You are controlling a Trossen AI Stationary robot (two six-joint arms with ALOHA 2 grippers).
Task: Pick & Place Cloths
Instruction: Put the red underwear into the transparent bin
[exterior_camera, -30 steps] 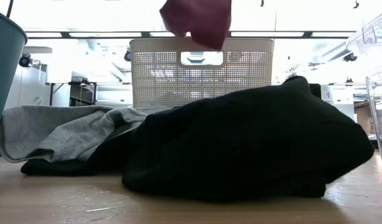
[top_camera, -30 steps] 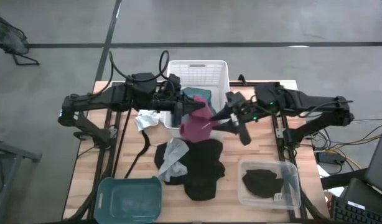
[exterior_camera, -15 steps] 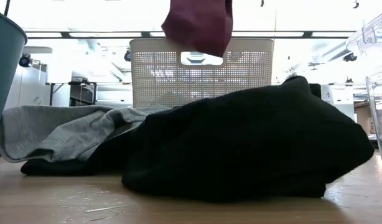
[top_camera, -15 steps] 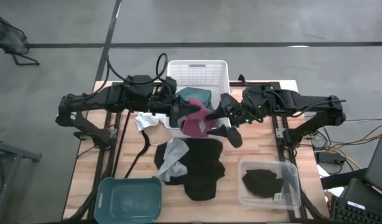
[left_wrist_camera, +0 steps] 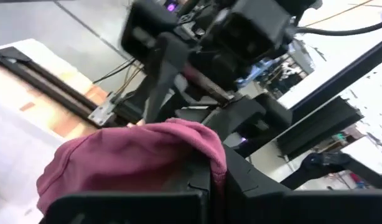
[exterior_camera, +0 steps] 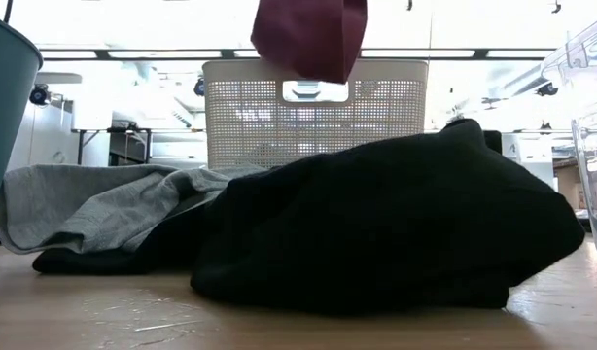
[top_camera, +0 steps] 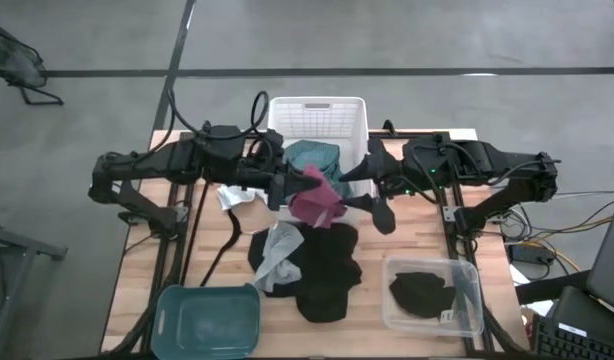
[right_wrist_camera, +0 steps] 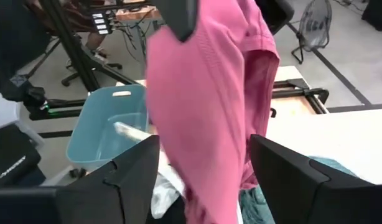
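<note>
High view, basket: white slatted plastic basket.
Maroon fabric cloth: hangs at basket's front rim.
Left gripper: jaws pinching maroon cloth.
Right gripper: beside cloth, jaws spread wide.

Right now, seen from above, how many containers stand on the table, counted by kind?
Basket: 1
Teal tray: 1
Clear tray: 1
Total: 3
</note>
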